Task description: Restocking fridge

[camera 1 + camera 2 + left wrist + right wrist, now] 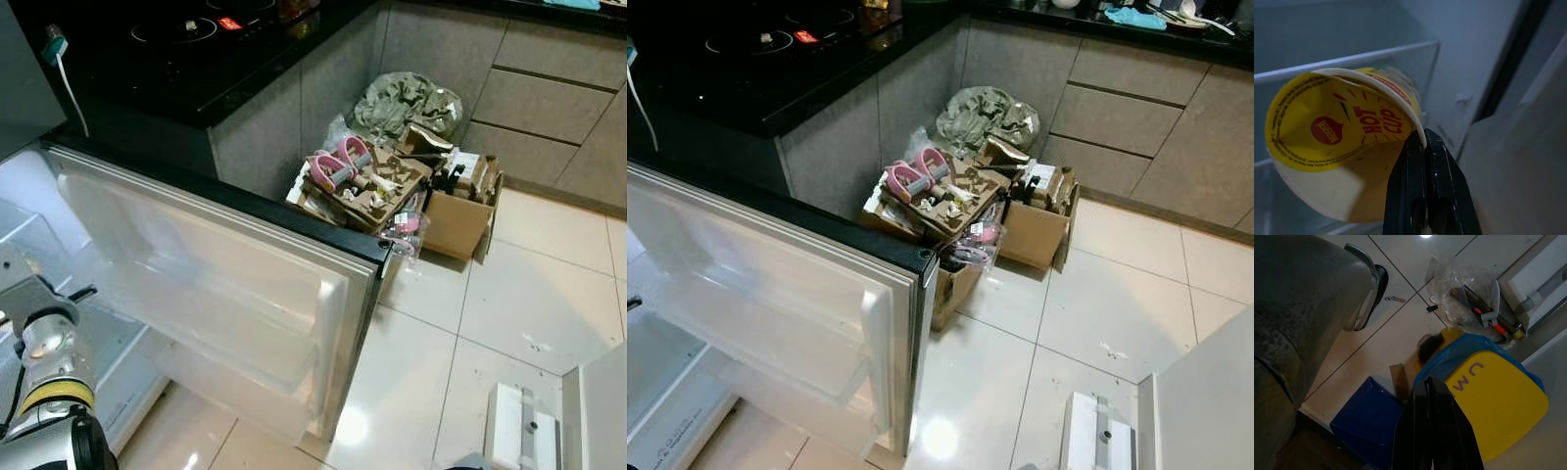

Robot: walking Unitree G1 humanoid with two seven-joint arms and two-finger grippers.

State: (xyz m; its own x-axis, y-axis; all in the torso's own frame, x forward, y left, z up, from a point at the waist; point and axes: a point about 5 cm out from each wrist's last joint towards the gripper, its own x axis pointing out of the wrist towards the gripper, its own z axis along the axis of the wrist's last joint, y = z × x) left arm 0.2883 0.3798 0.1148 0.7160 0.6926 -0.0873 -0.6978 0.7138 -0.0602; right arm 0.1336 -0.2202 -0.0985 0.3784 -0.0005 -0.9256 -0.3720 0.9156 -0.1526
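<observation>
A yellow paper cup [1337, 147] printed "HOT CUP" lies on its side inside the fridge, its mouth toward the camera. My left gripper [1424, 139] is shut on the cup's rim. A clear fridge shelf [1352, 56] runs behind the cup. In the left eye view my left arm [44, 362] reaches into the fridge at the lower left, past the open fridge door [216, 284] with its bare door bins. My right gripper [1431, 382] hangs shut over the floor, holding nothing.
A pile of cardboard boxes and rubbish [392, 191] sits on the tiled floor past the door's edge, against grey cabinets. A black hob counter [176, 49] lies behind the door. A white object [524, 426] stands lower right. A yellow lid [1493, 401] and blue box [1364, 418] lie below my right gripper.
</observation>
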